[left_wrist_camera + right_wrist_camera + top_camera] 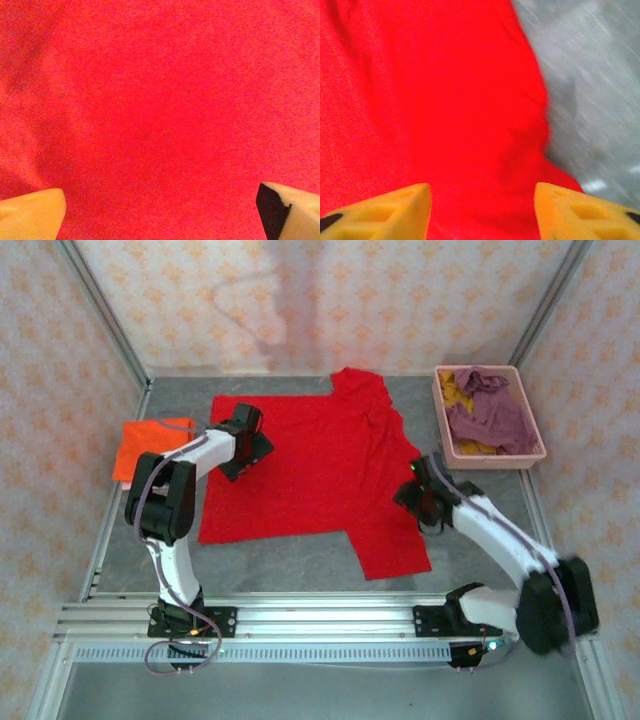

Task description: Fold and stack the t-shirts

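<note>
Right wrist view: right gripper [481, 205] stands parted, holding nothing, over the red t-shirt [420, 100]. Left gripper [160, 210] gapes wide above the same shirt, spread mid-table. Orange t-shirt [150, 445] lies at nine o'clock, pink basket [492, 461] at two o'clock.

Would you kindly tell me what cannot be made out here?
- Top view: the mauve shirt hides what lies under it in the basket.
- Top view: the left arm covers part of the orange shirt.
- Left wrist view: the red shirt's edges are cut off by the frame.
- Right wrist view: motion blur; whether the right tool touches cloth is unclear.
</note>
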